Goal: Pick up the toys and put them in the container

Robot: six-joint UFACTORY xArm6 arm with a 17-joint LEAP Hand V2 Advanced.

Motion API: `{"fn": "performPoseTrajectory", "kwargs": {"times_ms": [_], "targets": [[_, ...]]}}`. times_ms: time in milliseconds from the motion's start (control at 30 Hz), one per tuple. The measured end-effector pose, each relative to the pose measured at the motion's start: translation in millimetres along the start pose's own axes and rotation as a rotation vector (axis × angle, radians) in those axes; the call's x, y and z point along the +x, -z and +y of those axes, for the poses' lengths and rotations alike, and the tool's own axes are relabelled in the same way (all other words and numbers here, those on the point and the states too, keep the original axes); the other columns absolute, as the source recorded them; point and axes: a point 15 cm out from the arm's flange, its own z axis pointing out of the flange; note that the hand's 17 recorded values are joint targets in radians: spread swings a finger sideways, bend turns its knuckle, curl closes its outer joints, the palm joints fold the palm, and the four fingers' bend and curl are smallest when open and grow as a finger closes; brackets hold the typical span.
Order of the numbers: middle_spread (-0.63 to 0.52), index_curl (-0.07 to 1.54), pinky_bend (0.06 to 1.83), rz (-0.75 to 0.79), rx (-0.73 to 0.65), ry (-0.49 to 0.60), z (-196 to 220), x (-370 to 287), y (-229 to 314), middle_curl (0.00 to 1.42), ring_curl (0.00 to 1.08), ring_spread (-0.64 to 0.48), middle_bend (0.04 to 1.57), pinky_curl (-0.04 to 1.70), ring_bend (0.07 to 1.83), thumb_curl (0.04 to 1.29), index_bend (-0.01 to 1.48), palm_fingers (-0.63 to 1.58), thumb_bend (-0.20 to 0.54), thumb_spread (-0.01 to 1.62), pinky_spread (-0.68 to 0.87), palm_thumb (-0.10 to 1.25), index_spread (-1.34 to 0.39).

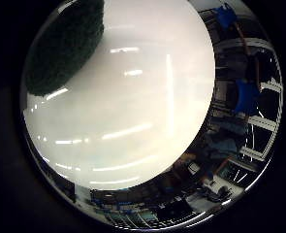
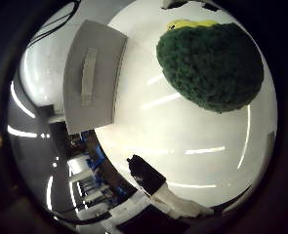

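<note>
Bright overhead strip lights streak glare across the glossy white table point(image 1: 133, 121); rims curve, darken.

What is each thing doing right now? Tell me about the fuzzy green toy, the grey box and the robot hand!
Green toy: lying on the white table, not held.
Yellow toy: mostly hidden behind the green toy.
Grey container: on the table, apart from the toys.
Hand: holding nothing.

Only one black-and-white finger point(image 2: 158, 187) of the robot hand point(image 2: 170, 197) shows, and the hand holds nothing. A yellow toy point(image 2: 190, 23) is mostly hidden behind the green plush toy point(image 2: 212, 66), beyond the finger.
</note>
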Motion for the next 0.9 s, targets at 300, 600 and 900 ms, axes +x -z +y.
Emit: {"fn": "performPoseTrajectory", "kwargs": {"times_ms": [300,600,900], "targets": [[0.07,0.35,0.27,0.014,0.009,-0.004,48,-25,93,0.31,0.26,0.19,0.21,0.27,0.28,0.28,0.19,0.41,-0.026,1.04,0.48,0.39,-0.23],[0.04,0.31,0.29,0.035,0.050,-0.033,24,-11,74,0.31,0.24,0.16,0.19,0.28,0.29,0.29,0.16,0.34,-0.023,1.04,0.45,0.42,-0.24],[0.04,0.29,0.34,0.054,0.090,-0.063,-10,11,32,0.32,0.23,0.18,0.20,0.29,0.29,0.29,0.17,0.28,-0.026,1.03,0.45,0.45,-0.25]]}}
